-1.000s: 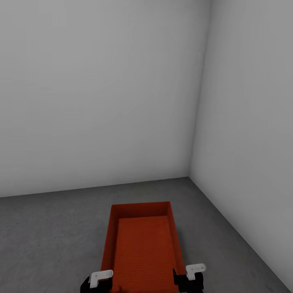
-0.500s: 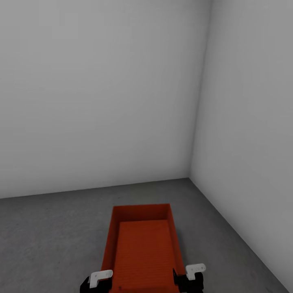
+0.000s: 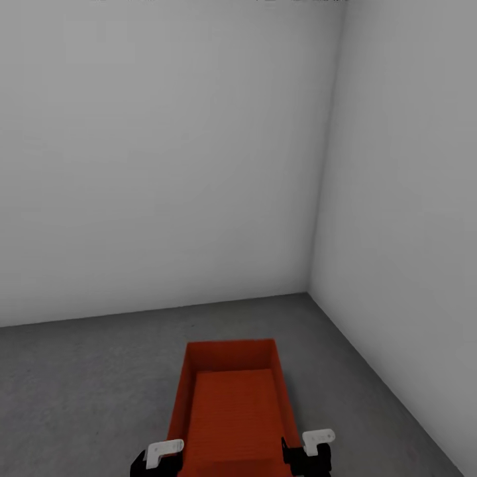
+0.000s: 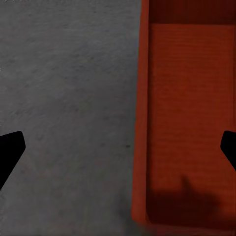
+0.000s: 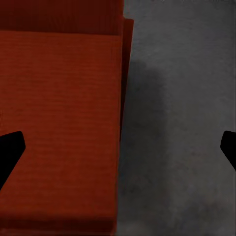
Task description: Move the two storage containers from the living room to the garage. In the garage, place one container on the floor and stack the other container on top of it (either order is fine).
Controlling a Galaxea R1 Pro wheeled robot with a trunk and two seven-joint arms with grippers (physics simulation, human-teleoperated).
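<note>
Here the garage floor (image 3: 79,384) was rough, mottled grey concrete, meeting plain grey-white walls (image 3: 159,165) in a corner at about 1 o'clock. One orange-red storage container (image 3: 232,411) sat open-topped on another between the arms. The left gripper (image 4: 118,147) straddled its long wall at 9 o'clock, fingers spread wide (nothing pinched), and the right gripper (image 5: 118,147) straddled the wall at 3 o'clock, equally spread and empty.

Ahead of me: orange-red open-top storage container (image 3: 232,411) on another container, near the corner.
My left claw (image 3: 156,457): at its left wall.
My right claw (image 3: 311,450): at its right wall.
</note>
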